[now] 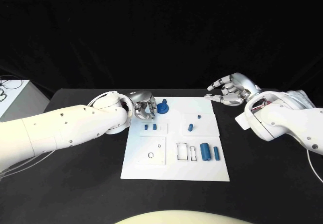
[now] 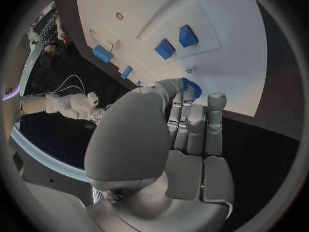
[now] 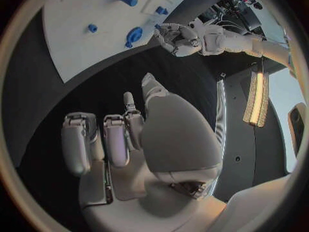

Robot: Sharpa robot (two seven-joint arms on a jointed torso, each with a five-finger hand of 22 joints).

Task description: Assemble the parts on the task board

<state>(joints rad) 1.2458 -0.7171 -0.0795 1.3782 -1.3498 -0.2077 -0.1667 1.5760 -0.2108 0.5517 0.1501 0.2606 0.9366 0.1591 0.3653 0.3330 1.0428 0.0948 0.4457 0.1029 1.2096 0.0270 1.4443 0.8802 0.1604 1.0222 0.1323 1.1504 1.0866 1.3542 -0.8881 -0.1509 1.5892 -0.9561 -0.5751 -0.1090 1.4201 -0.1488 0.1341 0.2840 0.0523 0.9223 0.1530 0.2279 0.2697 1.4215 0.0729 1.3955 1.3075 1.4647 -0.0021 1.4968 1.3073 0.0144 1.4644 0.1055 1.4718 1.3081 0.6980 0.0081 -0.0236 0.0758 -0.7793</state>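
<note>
The white task board lies in the middle of the black table. At its far left corner stands a blue round part with a knob. My left hand reaches it from the left. Thumb and fingertips are just beside the part. Two small blue blocks sit just nearer on the board, a short blue peg lies mid-board, and two blue cylinders stand by the right edge. My right hand hovers off the board's far right corner, fingers loosely bent and apart, holding nothing.
Rectangular outlines and small holes mark the board's near half. A pale box with cables stands at the table's far left. Bare black table surrounds the board on the left, right and near sides.
</note>
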